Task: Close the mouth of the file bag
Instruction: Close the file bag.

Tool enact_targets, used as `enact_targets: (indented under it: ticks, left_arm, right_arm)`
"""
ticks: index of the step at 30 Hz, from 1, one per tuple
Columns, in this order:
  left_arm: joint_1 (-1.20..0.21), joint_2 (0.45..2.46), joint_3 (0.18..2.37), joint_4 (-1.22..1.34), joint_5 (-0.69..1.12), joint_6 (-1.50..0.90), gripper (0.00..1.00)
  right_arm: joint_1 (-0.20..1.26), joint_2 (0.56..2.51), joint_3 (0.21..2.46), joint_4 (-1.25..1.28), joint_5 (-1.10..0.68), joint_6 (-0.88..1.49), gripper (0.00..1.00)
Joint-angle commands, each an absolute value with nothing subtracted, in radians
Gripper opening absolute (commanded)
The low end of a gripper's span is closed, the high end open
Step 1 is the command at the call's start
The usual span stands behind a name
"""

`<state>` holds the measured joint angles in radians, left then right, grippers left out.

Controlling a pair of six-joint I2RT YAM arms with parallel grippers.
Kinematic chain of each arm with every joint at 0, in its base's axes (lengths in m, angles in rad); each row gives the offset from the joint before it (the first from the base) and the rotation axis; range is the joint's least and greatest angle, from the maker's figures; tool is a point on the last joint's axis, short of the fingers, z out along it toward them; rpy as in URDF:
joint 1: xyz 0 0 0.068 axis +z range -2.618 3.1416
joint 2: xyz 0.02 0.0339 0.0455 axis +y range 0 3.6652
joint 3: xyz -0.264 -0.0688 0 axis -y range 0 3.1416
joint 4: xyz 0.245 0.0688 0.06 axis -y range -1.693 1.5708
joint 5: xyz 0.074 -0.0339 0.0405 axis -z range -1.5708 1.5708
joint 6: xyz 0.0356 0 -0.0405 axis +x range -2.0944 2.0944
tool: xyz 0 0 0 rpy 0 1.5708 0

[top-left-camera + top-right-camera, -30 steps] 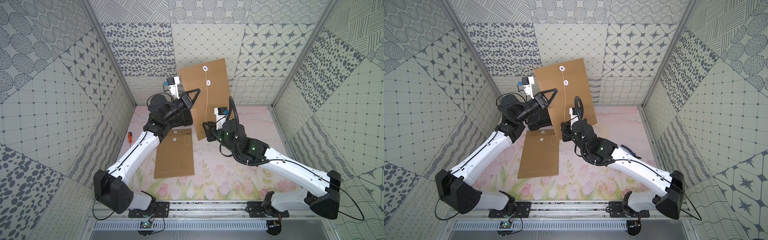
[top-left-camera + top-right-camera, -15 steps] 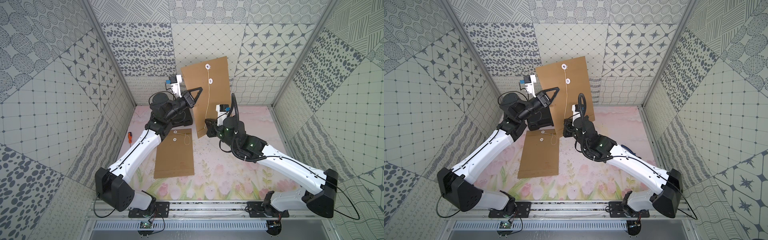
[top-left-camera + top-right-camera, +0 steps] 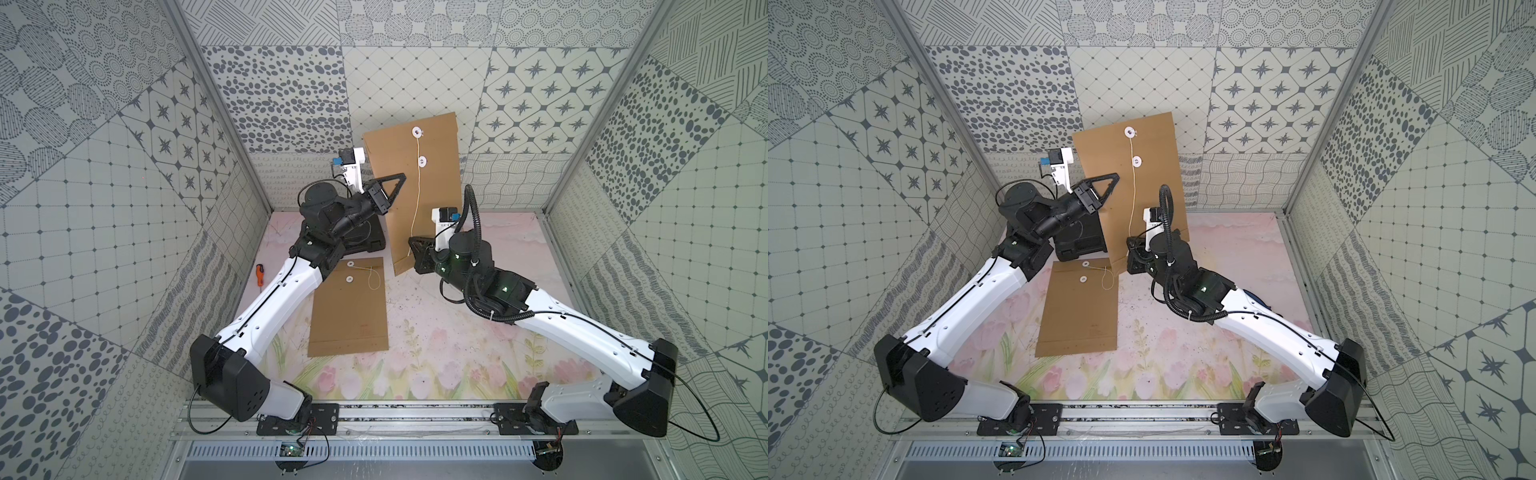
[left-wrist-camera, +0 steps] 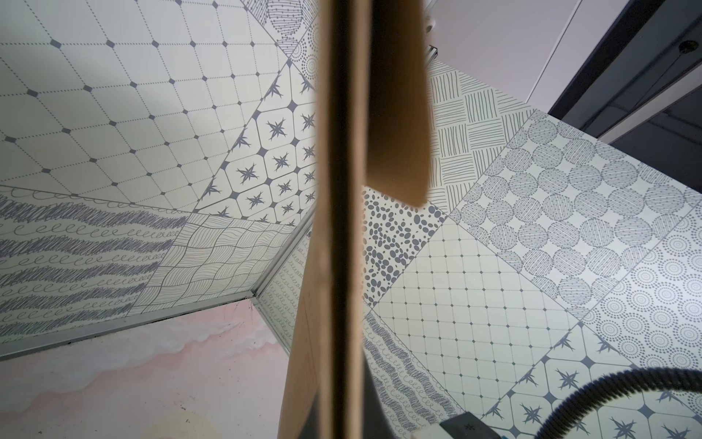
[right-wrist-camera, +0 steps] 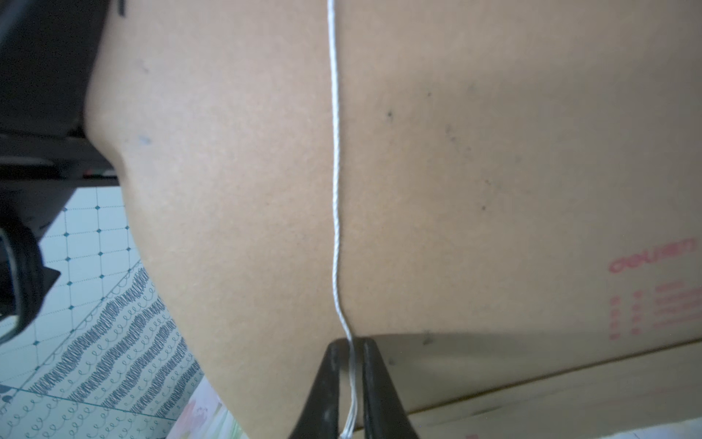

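A brown file bag (image 3: 436, 174) (image 3: 1154, 174) stands upright at the back. My left gripper (image 3: 399, 178) (image 3: 1115, 176) is shut on its left edge. Two white discs (image 3: 417, 132) sit near its top, and a white string (image 3: 415, 199) hangs from the upper one. In the left wrist view the bag (image 4: 338, 228) shows edge-on, its flap (image 4: 399, 114) standing off the body. My right gripper (image 3: 411, 249) (image 5: 351, 346) is at the bag's lower part. Its jaws stand a narrow gap apart with the string (image 5: 335, 190) running between them, not pinched.
A second file bag (image 3: 349, 307) lies flat on the floral table in front of my left arm. A black case (image 3: 365, 239) stands behind it. An orange screwdriver (image 3: 259, 274) lies by the left wall. Patterned walls close in three sides.
The left gripper has raised the bag and shifted it slightly right. The right gripper has barely moved at the string's lower end.
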<state>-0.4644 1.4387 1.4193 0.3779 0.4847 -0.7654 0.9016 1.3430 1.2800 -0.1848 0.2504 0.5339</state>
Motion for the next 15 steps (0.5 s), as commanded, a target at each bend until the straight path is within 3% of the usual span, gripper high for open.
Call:
enact_targets:
  ticks: [1,8,15]
  left_arm:
    - [-0.467,1.445,1.452,0.430,0.506,-0.753,0.00]
    - [-0.468,1.454,1.471,0.418,0.523,-0.764,0.00]
    - [-0.477,1.457,1.488,0.409,0.532,-0.769,0.00]
  right_arm:
    - [0.898,1.334,1.262,-0.172,0.201,0.538,0.23]
    - [0.885,1.357,1.265,-0.147,0.206,0.548,0.27]
    - [0.852,1.396,1.299,-0.117,0.176,0.546,0.16]
